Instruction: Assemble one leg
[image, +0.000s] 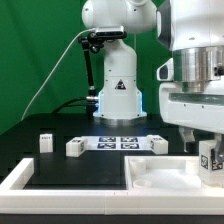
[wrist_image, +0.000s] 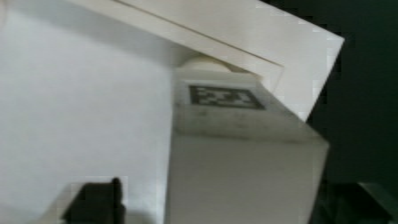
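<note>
My gripper (image: 207, 148) is at the exterior view's right, opening around a leg (image: 210, 158), a white stubby block with a black-and-white tag. The leg stands upright on the near right part of the large white rimmed panel (image: 160, 176). In the wrist view the leg (wrist_image: 240, 140) stands between my dark fingers (wrist_image: 96, 203), its tag facing the camera, and its far end meets the panel's corner (wrist_image: 107, 90). My gripper (wrist_image: 231, 208) is open at the leg's sides. Three more legs (image: 75, 147) lie on the black table.
The marker board (image: 120, 142) lies flat at the table's middle, with one leg (image: 158, 144) at its right end and another (image: 45, 141) far left. A white rim (image: 18, 180) borders the table's near left. The robot base (image: 118, 92) stands behind.
</note>
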